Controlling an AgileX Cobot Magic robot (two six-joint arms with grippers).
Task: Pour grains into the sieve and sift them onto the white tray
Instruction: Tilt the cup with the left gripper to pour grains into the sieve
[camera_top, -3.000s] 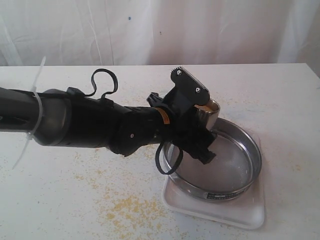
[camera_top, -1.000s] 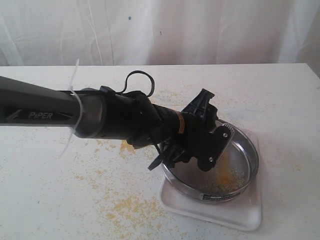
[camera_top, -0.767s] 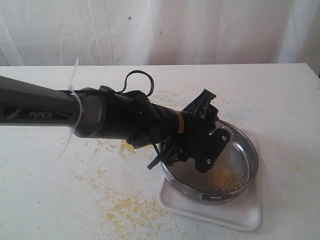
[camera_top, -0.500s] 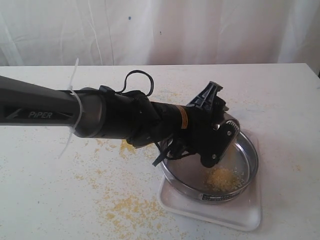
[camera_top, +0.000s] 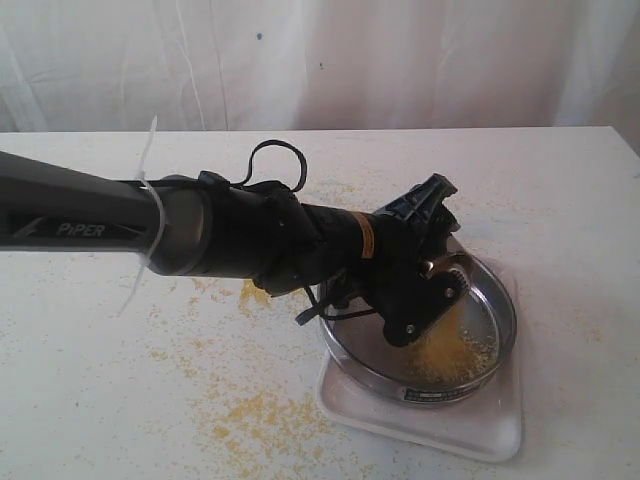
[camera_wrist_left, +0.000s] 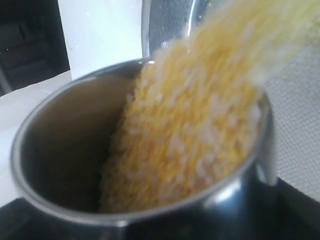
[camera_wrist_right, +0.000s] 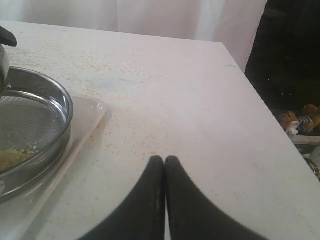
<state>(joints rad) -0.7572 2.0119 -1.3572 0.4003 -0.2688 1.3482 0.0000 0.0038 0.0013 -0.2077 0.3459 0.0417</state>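
**Pour under way: spill risk**

The grains (camera_wrist_left: 200, 125) stream from the steel cup (camera_wrist_left: 60, 150) into the sieve (camera_top: 497, 300), seated on the white tray (camera_top: 500, 428). Your left gripper (camera_top: 428, 272) clamps the cup; your right gripper (camera_wrist_right: 164, 172) is closed, empty. Tip faster and grains may overshoot the rim.

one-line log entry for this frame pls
phase: pour | left gripper: shut on steel cup, tipped over sieve | grains: streaming out, pile on mesh | sieve on white tray | right gripper: shut, apart from tray
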